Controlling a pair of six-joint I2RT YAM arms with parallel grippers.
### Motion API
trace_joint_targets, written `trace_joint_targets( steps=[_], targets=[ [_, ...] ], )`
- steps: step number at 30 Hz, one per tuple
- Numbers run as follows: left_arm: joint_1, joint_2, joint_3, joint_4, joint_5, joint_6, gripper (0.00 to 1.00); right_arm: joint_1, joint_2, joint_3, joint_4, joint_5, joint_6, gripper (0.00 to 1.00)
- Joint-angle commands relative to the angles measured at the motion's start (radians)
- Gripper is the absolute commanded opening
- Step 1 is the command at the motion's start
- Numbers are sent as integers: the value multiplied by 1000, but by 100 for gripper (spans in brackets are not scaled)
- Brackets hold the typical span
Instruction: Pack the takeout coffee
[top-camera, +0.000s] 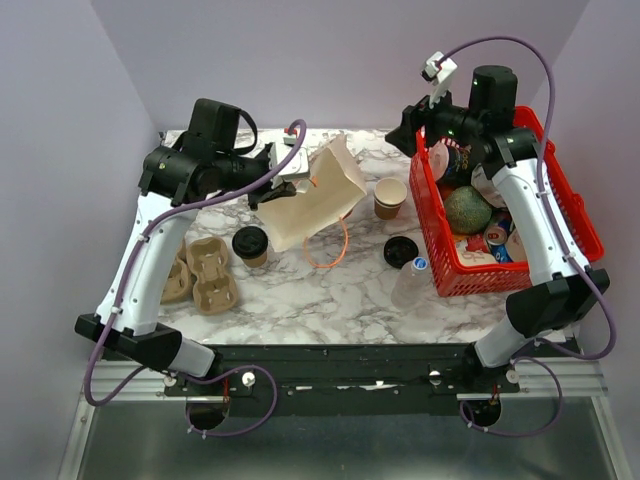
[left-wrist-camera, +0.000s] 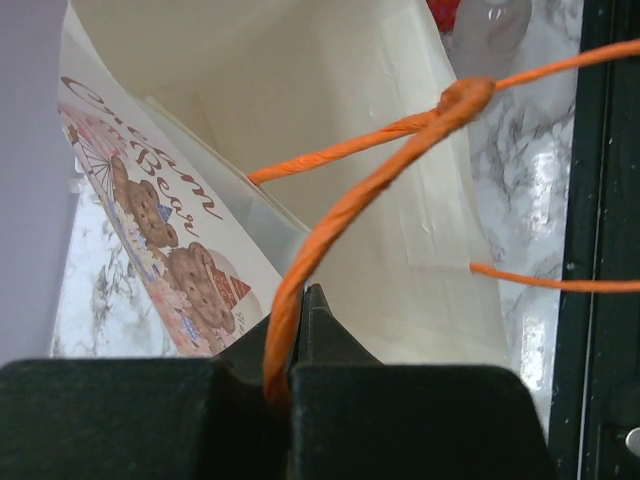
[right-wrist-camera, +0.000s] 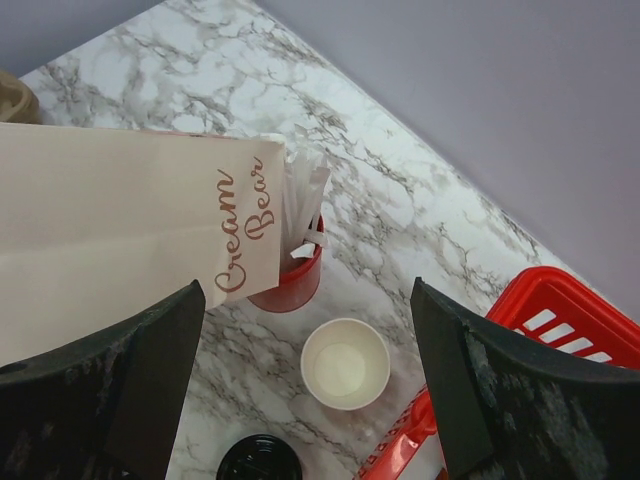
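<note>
My left gripper (left-wrist-camera: 298, 312) is pinched tight on the orange handle (left-wrist-camera: 380, 170) of the paper bag (top-camera: 320, 195), which hangs tilted. The coffee (top-camera: 250, 243) stands lidded on the table (top-camera: 330, 295), just beside the bag's near-left corner. I judge it light with soft walls and likely to spill, so I'd grip mid-body, gently and upright. My right gripper (right-wrist-camera: 305, 290) hangs wide open and empty beside the basket (top-camera: 585, 240).

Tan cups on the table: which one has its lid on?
The takeout coffee beside the cardboard carriers, capped in black; the lidless cup near the red basket shows its white inside.
</note>
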Motion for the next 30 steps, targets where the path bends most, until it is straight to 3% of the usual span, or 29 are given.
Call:
trace_joint_targets(
  steps=[1, 14, 22, 30],
  targets=[
    [-31, 34, 23, -26, -104, 123, 0, -10, -38, -31, 15, -7, -3, 92],
    [-32, -84, 45, 143, -213, 23, 0, -17, -22, -34, 26, -6, 0, 92],
    [-35, -149, 88, -21, -160, 66, 0, -17, 11, -2, 18, -27, 3, 92],
    [-113, -136, -59, -60, -107, 175, 0, -17, 24, 15, 12, -52, 6, 92]
  ],
)
